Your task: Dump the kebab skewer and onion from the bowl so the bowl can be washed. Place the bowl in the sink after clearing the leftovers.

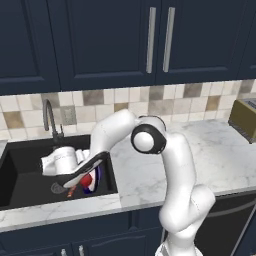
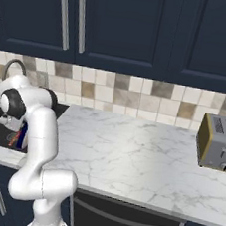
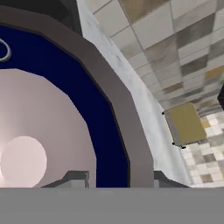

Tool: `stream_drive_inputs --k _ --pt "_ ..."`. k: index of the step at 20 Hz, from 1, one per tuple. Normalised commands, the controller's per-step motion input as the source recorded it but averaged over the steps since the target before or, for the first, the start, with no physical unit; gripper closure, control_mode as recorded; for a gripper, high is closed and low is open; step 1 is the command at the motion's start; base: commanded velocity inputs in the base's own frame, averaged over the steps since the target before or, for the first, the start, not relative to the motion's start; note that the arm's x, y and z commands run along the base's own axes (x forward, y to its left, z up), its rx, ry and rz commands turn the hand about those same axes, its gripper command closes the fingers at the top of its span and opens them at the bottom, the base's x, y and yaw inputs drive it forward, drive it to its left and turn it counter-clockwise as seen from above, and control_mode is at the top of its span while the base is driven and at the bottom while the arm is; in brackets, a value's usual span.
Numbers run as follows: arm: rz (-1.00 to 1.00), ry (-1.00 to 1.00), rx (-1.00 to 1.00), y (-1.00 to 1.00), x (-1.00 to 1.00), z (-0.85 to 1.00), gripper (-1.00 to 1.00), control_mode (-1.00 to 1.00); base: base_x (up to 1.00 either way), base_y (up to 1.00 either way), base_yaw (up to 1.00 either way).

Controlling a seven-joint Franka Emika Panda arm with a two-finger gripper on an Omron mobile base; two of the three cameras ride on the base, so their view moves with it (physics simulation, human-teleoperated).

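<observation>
My gripper (image 1: 75,167) is down inside the black sink (image 1: 20,175), shut on the rim of the bowl (image 1: 98,174). The bowl is tipped steeply on its side, dark blue outside and white inside. The red onion (image 1: 86,180) shows at the bowl's lower part. Just below it the reddish kebab skewer (image 1: 72,190) pokes out toward the sink floor; I cannot tell whether either still rests in the bowl. In the hand view the bowl (image 3: 52,131) is very close, with my gripper (image 3: 118,181) clamped across its rim. From the right base view, the skewer (image 2: 15,138) and bowl (image 2: 23,136) peek out behind the arm.
A dark curved faucet (image 1: 50,117) rises behind the sink, and a round drain (image 1: 57,188) lies on its floor. A toaster (image 2: 219,143) stands at the far right of the white marble counter (image 2: 130,152). Dark cabinets hang above the tiled backsplash.
</observation>
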Motion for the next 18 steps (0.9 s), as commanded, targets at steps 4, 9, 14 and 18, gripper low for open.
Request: stream_drive_inputs --k 4,9,14,18 --pt "0.0 0.0 -0.09 0.01 0.0 0.0 1.0 -1.0 0.0 0.0 0.0" --pt "0.0 0.0 -0.09 -0.12 -0.04 -0.01 1.0 -1.0 0.0 0.0 0.0" --pt "0.0 -0.08 0.0 -0.16 -0.19 0.29 1.0 -1.0 0.0 0.0 0.0" --pt "0.0 0.0 0.0 -0.02 0.0 0.15 1.0 -1.0 0.0 0.0 0.0"
